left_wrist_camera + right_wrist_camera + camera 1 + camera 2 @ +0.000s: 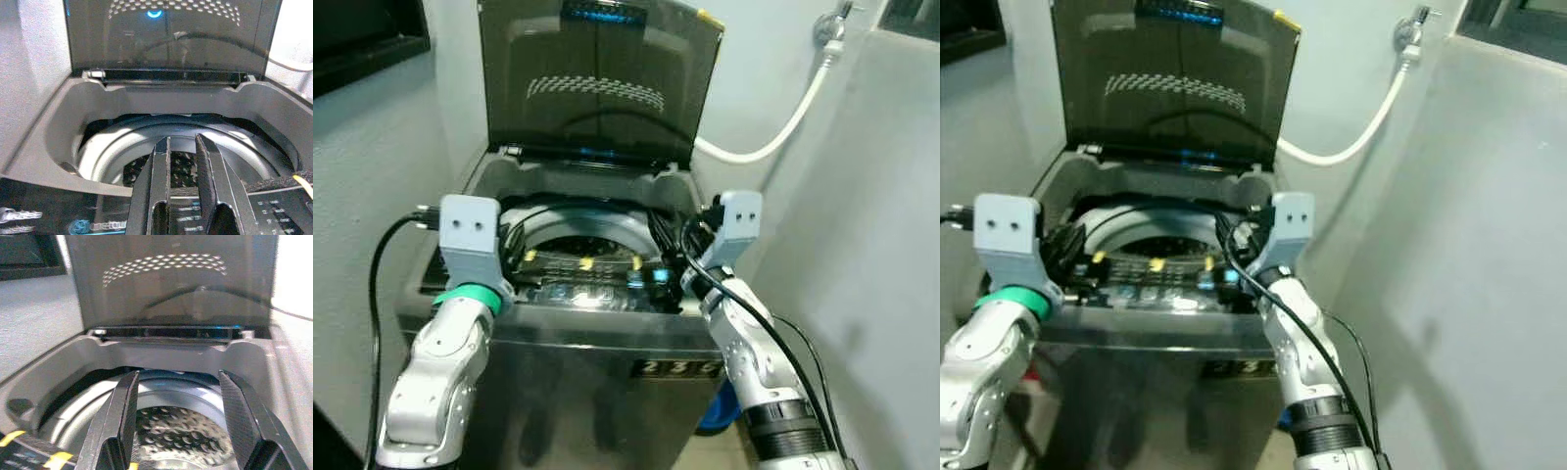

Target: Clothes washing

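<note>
A grey top-loading washing machine [597, 338] stands in front of me with its dark lid [597, 78] raised upright. The perforated metal drum [176, 428] shows through the round opening. Both arms reach over the front control panel [587, 292]. My left gripper [183, 139] hovers over the panel, aimed at the drum; its fingers are a narrow gap apart with nothing between them. My right gripper [178, 374] hangs over the right side of the opening, spread wide and holding nothing.
A white hose [783, 127] runs from a wall tap [830, 29] behind the machine. A grey wall [881, 245] stands close on the right. A blue object [717, 413] sits on the floor by the machine's right front corner. Printed digits [677, 369] are on the front.
</note>
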Controlling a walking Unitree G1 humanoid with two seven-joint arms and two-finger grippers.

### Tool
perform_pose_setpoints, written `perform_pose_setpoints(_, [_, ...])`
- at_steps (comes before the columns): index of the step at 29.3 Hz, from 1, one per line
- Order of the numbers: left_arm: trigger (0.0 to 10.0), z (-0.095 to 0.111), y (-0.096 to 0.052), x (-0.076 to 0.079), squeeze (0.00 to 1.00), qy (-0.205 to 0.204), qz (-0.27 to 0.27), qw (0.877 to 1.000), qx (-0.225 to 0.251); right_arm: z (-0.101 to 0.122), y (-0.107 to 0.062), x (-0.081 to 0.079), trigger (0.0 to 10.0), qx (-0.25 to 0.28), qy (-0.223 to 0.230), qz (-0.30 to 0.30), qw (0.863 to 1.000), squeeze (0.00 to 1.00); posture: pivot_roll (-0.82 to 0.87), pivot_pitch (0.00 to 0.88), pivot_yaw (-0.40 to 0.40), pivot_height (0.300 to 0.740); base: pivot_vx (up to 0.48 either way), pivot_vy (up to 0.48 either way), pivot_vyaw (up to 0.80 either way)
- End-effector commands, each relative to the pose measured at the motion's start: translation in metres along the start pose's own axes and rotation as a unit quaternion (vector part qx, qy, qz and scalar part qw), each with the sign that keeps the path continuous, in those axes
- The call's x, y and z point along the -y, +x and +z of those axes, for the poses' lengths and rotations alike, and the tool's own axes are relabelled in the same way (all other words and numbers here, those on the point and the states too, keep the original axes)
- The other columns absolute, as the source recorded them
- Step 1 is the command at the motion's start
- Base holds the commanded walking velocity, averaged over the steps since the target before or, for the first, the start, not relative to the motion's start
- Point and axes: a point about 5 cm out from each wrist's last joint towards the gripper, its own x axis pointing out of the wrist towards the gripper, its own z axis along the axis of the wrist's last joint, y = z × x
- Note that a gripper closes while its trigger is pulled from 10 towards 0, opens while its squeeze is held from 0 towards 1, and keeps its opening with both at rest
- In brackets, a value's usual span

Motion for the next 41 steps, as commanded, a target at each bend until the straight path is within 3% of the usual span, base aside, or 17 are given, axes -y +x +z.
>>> perform_pose_setpoints(1, [10.0, -0.002, -0.001, 0.003, 0.00, 0.000, -0.003, 1.000, -0.003, -0.003, -0.003, 0.003, 10.0, -0.007, 0.006, -0.006, 1.000, 0.00, 0.05, 0.004, -0.063, 0.740, 0.000, -0.480, 0.00])
perform_pose_setpoints(19, [10.0, -0.002, -0.001, 0.003, 0.00, 0.001, -0.001, 1.000, -0.001, -0.001, -0.005, 0.002, 10.0, -0.012, 0.008, -0.006, 1.000, 0.00, 0.05, 0.004, -0.063, 0.740, 0.000, -0.480, 0.00])
perform_pose_setpoints(21, [10.0, -0.002, -0.003, 0.000, 0.00, -0.022, -0.003, 1.000, -0.001, -0.004, -0.005, -0.004, 10.0, -0.021, 0.016, 0.006, 1.000, 0.00, 0.06, 0.000, -0.074, 0.740, 0.000, 0.000, 0.00])
perform_pose_setpoints(26, [10.0, 0.000, -0.005, -0.006, 0.00, -0.024, -0.001, 1.000, 0.002, -0.010, -0.007, -0.013, 10.0, -0.033, 0.032, 0.022, 0.999, 0.00, 0.07, 0.000, -0.063, 0.740, 0.000, 0.000, 0.00])
perform_pose_setpoints(41, [10.0, 0.002, -0.007, -0.010, 0.00, -0.029, 0.006, 1.000, 0.006, -0.012, -0.009, -0.018, 10.0, -0.039, 0.040, 0.028, 0.998, 0.00, 0.07, 0.000, -0.070, 0.740, 0.000, 0.000, 0.00])
